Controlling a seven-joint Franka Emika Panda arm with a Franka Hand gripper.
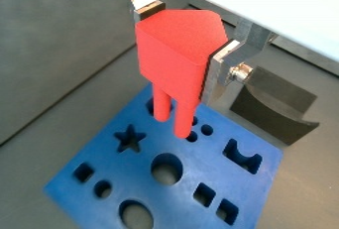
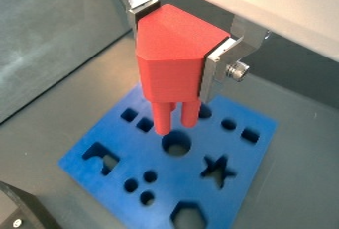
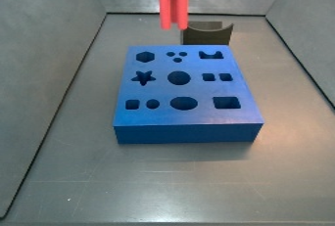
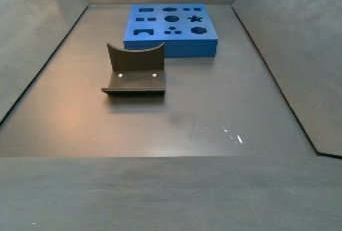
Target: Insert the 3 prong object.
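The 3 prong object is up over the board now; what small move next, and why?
Probably a small sideways alignment before lowering: the gripper holds the 3 prong object above the blue board, prongs clear of its surface, and the pictures do not confirm they sit over the three small holes.

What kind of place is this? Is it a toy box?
Probably a robot test bench: a grey walled bin, a blue board with shaped holes, and the gripper above it holding the 3 prong object.
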